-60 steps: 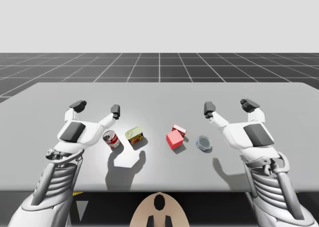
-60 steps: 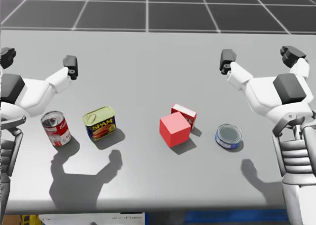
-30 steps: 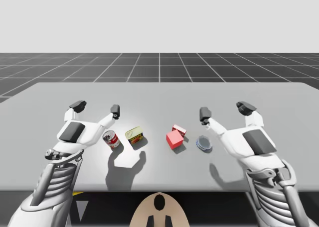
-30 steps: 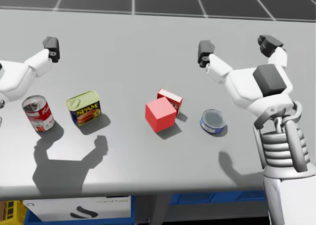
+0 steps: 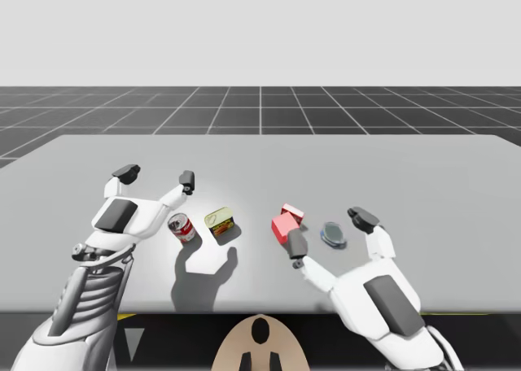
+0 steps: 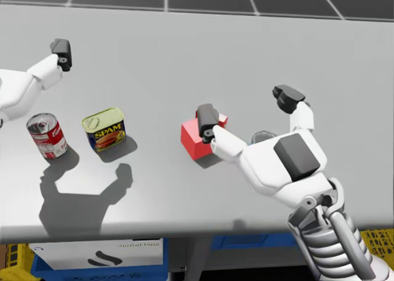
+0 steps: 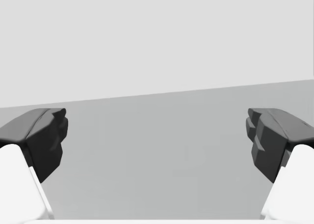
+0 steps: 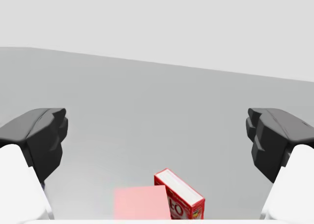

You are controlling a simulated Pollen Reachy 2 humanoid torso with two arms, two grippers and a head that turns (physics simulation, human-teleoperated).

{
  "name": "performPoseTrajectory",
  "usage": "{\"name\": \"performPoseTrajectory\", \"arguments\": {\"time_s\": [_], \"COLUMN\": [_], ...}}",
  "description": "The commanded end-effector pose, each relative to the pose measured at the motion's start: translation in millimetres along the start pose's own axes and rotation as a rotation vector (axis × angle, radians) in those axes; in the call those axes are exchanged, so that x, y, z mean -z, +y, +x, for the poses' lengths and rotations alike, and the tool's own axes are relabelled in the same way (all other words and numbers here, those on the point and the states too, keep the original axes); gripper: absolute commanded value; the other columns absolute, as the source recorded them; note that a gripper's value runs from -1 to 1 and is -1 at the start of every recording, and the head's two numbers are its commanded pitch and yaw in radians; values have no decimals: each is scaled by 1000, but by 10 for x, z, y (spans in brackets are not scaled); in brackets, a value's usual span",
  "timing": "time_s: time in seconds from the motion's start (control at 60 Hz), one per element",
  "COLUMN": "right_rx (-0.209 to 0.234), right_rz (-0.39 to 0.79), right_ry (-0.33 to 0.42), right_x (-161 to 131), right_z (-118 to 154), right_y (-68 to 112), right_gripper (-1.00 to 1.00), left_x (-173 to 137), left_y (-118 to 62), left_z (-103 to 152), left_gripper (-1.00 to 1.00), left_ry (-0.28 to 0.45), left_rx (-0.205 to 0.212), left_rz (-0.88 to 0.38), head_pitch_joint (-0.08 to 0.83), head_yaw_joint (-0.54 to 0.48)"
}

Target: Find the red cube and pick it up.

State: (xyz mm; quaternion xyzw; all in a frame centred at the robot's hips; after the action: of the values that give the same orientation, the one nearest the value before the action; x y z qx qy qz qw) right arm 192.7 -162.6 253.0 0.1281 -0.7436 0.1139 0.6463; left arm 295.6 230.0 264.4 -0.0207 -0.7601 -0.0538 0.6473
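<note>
Looking down from the high view, I am seeing the red cube (image 5: 283,227) sitting mid-counter (image 5: 456,184), with a small red box (image 5: 292,212) just behind it. My right jaws are spreading wide, released: one finger (image 5: 296,245) is lying just in front of the cube and the other (image 5: 363,218) beyond a flat blue can (image 5: 333,233), so the cube is sitting off toward the inner finger, not centred. My left jaws, also released and holding nothing, are hanging well apart, past a red can (image 5: 181,226) and a yellow-topped tin (image 5: 219,221), so the right arm is plainly nearer. In the head view, that inner finger (image 6: 207,119) is overlapping the cube's (image 6: 192,139) far edge. In the left wrist view, spread fingers (image 7: 41,138) are framing bare counter. In the right wrist view, the cube (image 8: 142,203) is lying low between the open fingers, just ahead, with the box (image 8: 179,194) right beside it. Being a cube, it is offering no long axis; I judge the coming move is calling for a sideways shift to centre it, keeping the box out.
</note>
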Motion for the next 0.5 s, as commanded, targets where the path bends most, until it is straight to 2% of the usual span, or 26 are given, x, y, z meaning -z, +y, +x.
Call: {"name": "performPoseTrajectory", "arguments": {"time_s": [0.017, 0.117, 0.183, 0.283, 0.5], "right_rx": [129, 145, 129, 143, 152], "right_rz": [25, 42, 40, 43, 36], "right_ry": [35, 93, 120, 169, 206], "right_x": [-82, -79, -57, -2, 183], "right_z": [-266, -489, -651, -871, -1045], "right_y": [306, 385, 406, 453, 475], "right_gripper": [-1000, -1000, -1000, -1000, -1000], "left_x": [4, 2, 4, 7, 12], "left_y": [3, 0, 2, -1, 0], "left_z": [-5, -8, -9, -11, -10], "left_gripper": [-1000, -1000, -1000, -1000, -1000], "left_ry": [3, 7, 7, 8, 8], "left_rx": [0, 0, 0, 0, -2], "left_rz": [-1, -2, -2, -2, -3], "head_pitch_joint": [697, 698, 699, 699, 700], "head_yaw_joint": [-109, -113, -114, -113, -114]}}
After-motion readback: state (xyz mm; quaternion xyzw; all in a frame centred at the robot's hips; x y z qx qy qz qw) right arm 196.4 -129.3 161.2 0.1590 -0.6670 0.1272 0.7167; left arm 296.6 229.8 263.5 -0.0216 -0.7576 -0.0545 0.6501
